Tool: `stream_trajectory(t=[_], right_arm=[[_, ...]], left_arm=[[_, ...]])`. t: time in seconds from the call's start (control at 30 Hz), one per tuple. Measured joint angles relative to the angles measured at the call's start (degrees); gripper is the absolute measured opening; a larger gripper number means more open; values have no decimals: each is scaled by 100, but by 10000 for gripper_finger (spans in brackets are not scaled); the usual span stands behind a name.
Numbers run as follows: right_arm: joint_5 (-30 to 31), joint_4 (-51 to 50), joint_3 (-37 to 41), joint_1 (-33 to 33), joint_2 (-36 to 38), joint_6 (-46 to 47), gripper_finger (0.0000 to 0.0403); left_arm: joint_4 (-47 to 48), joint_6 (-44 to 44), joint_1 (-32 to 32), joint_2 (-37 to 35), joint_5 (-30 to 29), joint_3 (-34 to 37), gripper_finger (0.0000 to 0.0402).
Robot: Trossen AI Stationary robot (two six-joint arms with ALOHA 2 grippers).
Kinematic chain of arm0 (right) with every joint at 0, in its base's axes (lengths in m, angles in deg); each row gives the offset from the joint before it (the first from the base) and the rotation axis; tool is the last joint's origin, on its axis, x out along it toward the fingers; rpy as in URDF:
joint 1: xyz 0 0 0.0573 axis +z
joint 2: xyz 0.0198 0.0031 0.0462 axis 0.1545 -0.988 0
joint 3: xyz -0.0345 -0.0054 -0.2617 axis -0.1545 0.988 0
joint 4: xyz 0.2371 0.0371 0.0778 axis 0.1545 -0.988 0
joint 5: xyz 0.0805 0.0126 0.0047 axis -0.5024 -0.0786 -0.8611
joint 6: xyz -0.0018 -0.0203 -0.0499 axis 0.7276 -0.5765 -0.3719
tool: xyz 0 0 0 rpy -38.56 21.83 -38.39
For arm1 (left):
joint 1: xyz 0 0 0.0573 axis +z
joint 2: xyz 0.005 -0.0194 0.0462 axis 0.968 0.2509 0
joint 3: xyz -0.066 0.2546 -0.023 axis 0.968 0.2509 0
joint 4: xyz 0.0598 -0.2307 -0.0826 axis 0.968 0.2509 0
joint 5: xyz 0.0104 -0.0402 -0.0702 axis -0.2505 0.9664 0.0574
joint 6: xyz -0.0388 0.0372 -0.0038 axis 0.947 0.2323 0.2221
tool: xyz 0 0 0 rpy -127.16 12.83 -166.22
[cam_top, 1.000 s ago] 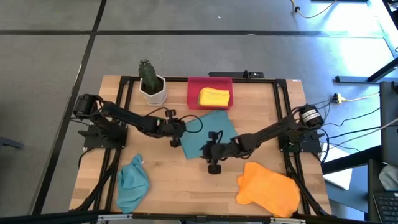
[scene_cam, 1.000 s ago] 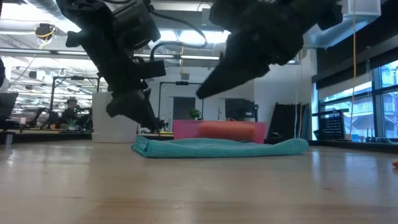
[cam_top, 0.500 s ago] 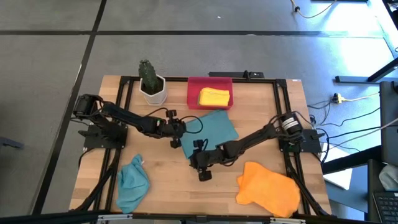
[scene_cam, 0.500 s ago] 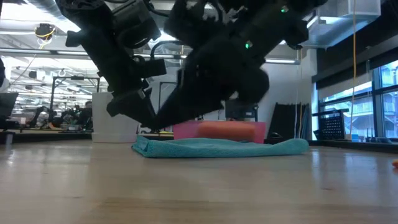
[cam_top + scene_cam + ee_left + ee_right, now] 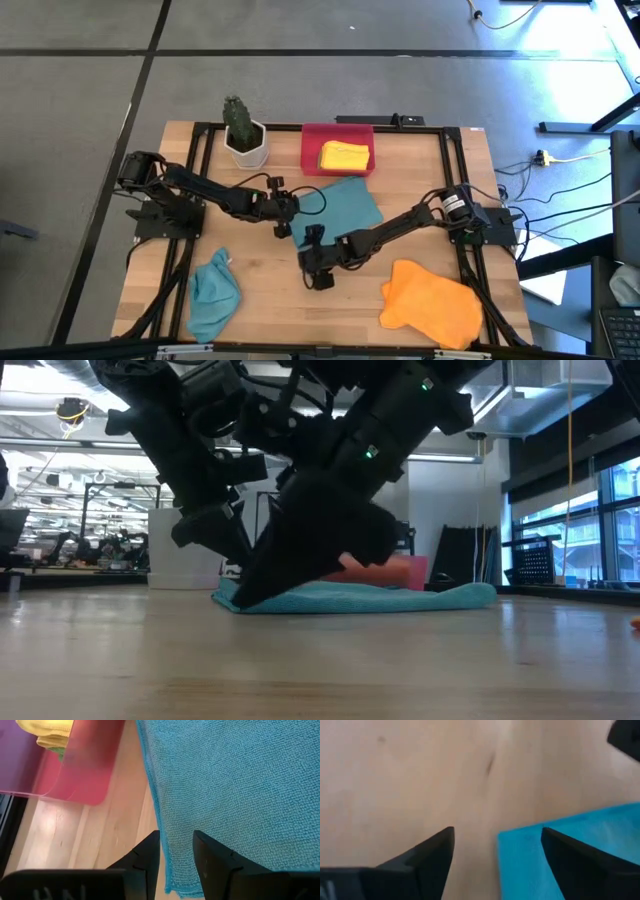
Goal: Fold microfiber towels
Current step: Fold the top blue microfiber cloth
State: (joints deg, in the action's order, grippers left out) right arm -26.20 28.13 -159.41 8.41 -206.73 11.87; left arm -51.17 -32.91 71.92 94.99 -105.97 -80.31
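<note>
Wooden table (image 5: 280,300) seen from above, w/ two dark robot arms. Nearest the front edge: a crumpled teal towel (image 5: 213,292) at front left and a rumpled orange towel (image 5: 432,302) at front right, well apart. Mid-table, the right gripper (image 5: 313,262) hovers at the near left corner of a flat teal-blue towel (image 5: 340,212); its fingers (image 5: 427,854) are spread wide, one over bare wood, one over the cloth corner, nothing held. Just beyond, the left gripper (image 5: 283,226) sits at the same towel's left edge, fingers (image 5: 147,855) partly parted and straddling the hem; can't tell if it pinches it. Farther back: a red tray (image 5: 311,150) holding a folded yellow towel (image 5: 345,156), and left of it a white pot w/ a cactus (image 5: 243,133).
</note>
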Motion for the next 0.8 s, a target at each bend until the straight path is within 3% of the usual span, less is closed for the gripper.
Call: stream_trajectory(t=[0.23, 0.8], right_arm=[[624, -420, 2, -4, 0, -2, 281], [493, -239, -9, -95, -168, -88, 144]], left_arm=[[2, 0, 0, 0, -1, 0, 106], [-136, 2, 0, 0, -4, 0, 106]])
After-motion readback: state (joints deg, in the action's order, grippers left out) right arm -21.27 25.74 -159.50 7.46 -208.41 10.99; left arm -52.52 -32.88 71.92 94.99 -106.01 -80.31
